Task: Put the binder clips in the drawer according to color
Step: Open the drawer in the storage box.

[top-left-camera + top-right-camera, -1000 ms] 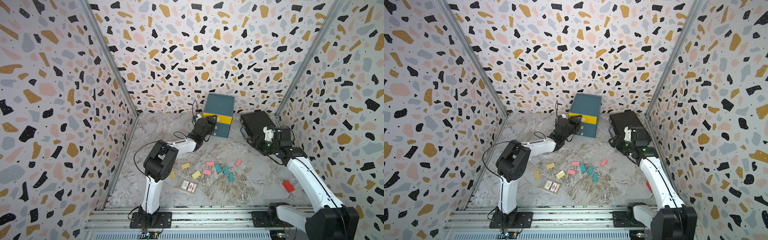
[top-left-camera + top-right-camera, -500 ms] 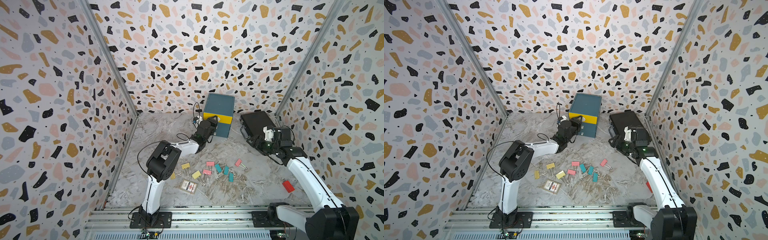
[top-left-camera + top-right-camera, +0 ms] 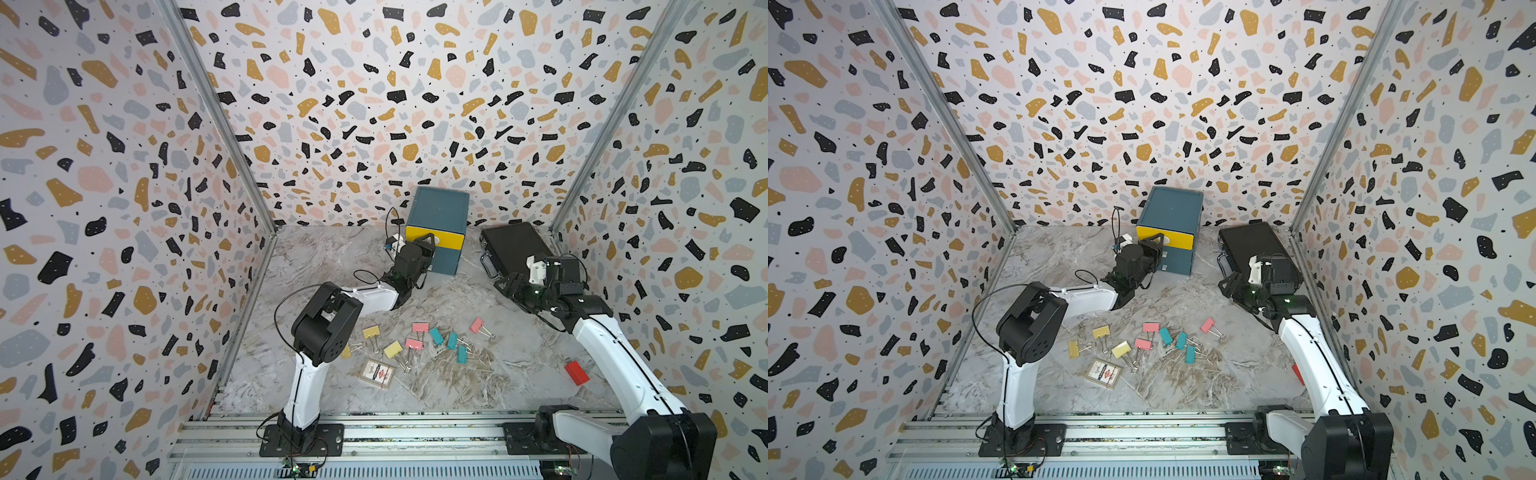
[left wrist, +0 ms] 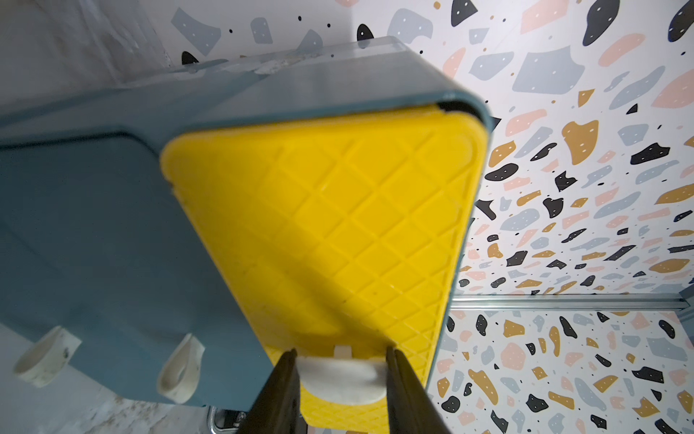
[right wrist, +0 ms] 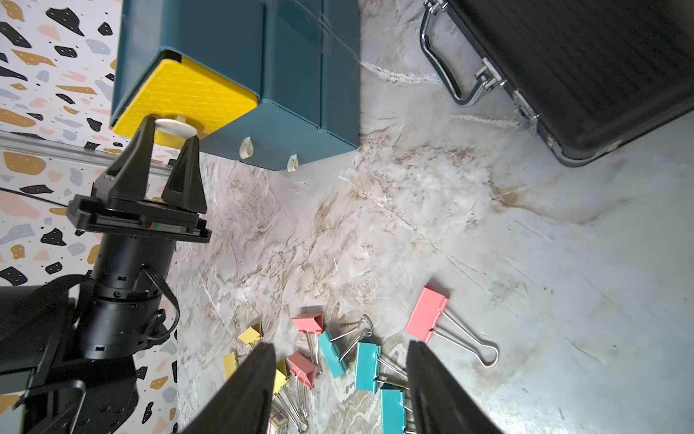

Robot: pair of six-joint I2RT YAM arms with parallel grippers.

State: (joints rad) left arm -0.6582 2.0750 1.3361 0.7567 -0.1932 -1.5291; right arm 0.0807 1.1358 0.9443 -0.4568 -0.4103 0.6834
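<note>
The teal drawer chest (image 3: 436, 208) stands at the back of the table, its yellow top front (image 4: 338, 225) almost flush with the case. My left gripper (image 4: 341, 360) reaches up to that front, its two black fingers pressed against either end of the white pull (image 4: 341, 379); the right wrist view shows the same grip by the left gripper (image 5: 171, 131). Yellow (image 3: 392, 349), pink (image 3: 414, 343) and teal (image 3: 452, 340) binder clips lie loose mid-table, three of each. My right gripper (image 5: 341, 360) hangs open above the table to the right of the clips, holding nothing.
A flat black briefcase (image 3: 513, 245) lies to the right of the chest, close behind my right arm. A printed card pack (image 3: 376, 373) sits in front of the clips. A red block (image 3: 576, 372) lies at the front right. Patterned walls enclose three sides.
My left gripper has stayed at the yellow front's pull and its jaws have narrowed onto it. The right arm has stayed put.
</note>
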